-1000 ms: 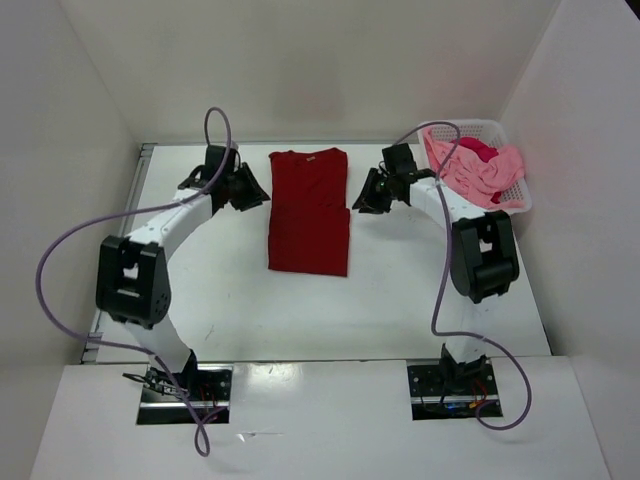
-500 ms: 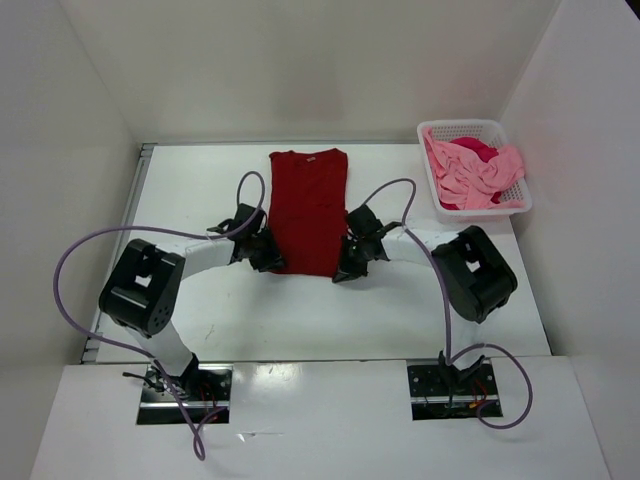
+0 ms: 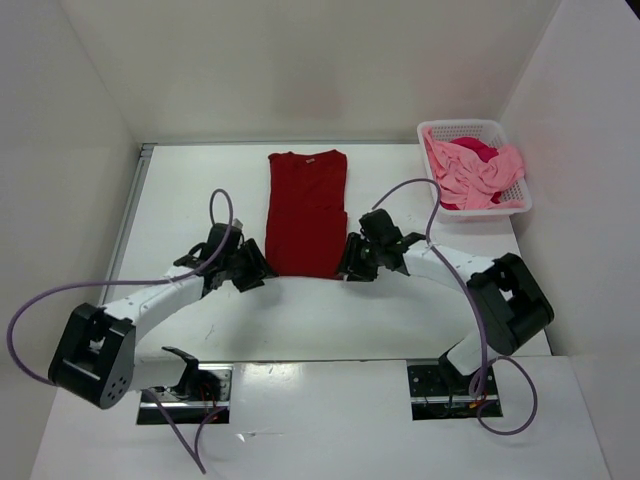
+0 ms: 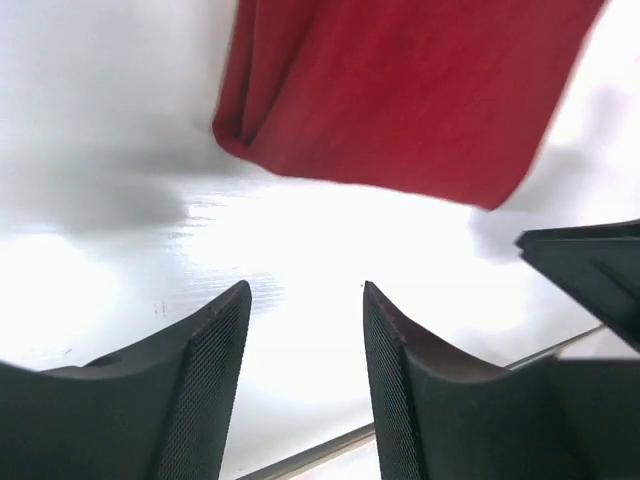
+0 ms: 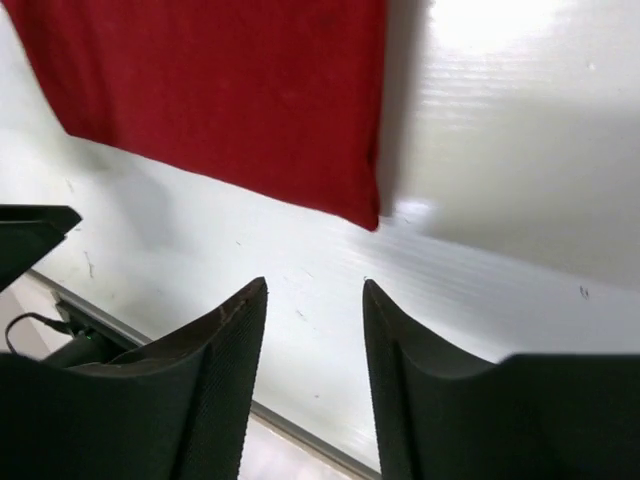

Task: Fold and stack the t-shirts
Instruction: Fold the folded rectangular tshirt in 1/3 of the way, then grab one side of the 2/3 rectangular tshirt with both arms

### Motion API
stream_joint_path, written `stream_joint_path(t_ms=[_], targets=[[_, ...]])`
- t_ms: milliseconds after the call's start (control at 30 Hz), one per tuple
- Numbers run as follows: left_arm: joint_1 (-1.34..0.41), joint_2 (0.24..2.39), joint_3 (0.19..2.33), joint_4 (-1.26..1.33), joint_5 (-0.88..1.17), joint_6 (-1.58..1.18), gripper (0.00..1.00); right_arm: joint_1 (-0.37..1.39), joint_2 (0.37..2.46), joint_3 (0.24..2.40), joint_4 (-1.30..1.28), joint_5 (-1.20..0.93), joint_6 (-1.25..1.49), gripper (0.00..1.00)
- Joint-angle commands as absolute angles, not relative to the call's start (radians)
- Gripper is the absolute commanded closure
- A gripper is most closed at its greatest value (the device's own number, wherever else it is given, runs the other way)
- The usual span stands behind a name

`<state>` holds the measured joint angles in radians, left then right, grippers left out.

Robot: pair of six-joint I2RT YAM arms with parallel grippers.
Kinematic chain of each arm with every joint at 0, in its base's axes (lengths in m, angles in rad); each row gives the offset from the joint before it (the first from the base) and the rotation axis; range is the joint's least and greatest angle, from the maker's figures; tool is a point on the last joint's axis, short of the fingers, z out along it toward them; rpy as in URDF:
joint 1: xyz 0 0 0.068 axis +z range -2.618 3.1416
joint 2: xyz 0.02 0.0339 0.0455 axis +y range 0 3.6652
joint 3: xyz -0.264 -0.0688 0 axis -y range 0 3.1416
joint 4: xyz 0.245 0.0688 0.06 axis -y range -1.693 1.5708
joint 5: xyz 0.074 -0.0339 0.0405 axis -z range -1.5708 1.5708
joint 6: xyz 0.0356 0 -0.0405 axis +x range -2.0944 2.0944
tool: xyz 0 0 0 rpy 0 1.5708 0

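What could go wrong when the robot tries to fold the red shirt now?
1. The left gripper and right gripper are open and short of the red shirt's near hem, so they might close on nothing.
2. By the left gripper the cloth lies in layers, so it might catch only the top one and undo the fold.
3. If one side grabs and the other misses, the shirt might fold crooked.

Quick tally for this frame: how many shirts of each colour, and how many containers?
Dark red t-shirt, flat on table: 1
Light pink shirt, crumpled in basket: 1
Magenta-pink shirt, in basket: 1
White mesh basket: 1
Total: 4
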<state>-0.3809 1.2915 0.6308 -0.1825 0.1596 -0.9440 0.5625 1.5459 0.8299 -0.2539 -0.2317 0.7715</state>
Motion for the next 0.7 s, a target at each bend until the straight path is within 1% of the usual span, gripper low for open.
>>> stream_joint_path(t_ms=[0, 167, 200, 233, 300, 333, 433, 600, 633, 667], targets=[[-0.339, 1.252, 0.615, -0.200, 0.118, -0.973, 0.43, 0.552, 1.561, 0.821, -0.221, -0.219, 0.784, 0.50], [-0.330, 1.393, 0.669, -0.155, 0.100, -0.945, 0.42, 0.543, 1.650, 0.850, -0.183, -0.219, 0.765, 0.49], [-0.330, 1.416, 0.681, -0.141, 0.100, -0.936, 0.42, 0.543, 1.660, 0.850, -0.183, -0.219, 0.765, 0.50], [-0.330, 1.463, 0.695, -0.141, 0.088, -0.924, 0.43, 0.543, 1.670, 0.859, -0.183, -0.219, 0.765, 0.55], [-0.319, 1.506, 0.727, -0.141, 0.074, -0.914, 0.45, 0.534, 1.684, 0.859, -0.160, -0.209, 0.765, 0.58], [-0.307, 1.540, 0.727, -0.129, 0.074, -0.914, 0.49, 0.534, 1.684, 0.859, -0.160, -0.209, 0.765, 0.62], [-0.307, 1.572, 0.736, -0.106, 0.074, -0.914, 0.53, 0.534, 1.695, 0.850, -0.149, -0.209, 0.765, 0.66], [-0.298, 1.582, 0.746, -0.078, 0.061, -0.923, 0.54, 0.534, 1.695, 0.850, -0.140, -0.209, 0.765, 0.66], [-0.298, 1.592, 0.746, -0.078, 0.061, -0.923, 0.54, 0.534, 1.695, 0.850, -0.140, -0.209, 0.765, 0.65], [-0.298, 1.592, 0.755, -0.069, 0.061, -0.923, 0.58, 0.534, 1.695, 0.859, -0.140, -0.198, 0.765, 0.65]])
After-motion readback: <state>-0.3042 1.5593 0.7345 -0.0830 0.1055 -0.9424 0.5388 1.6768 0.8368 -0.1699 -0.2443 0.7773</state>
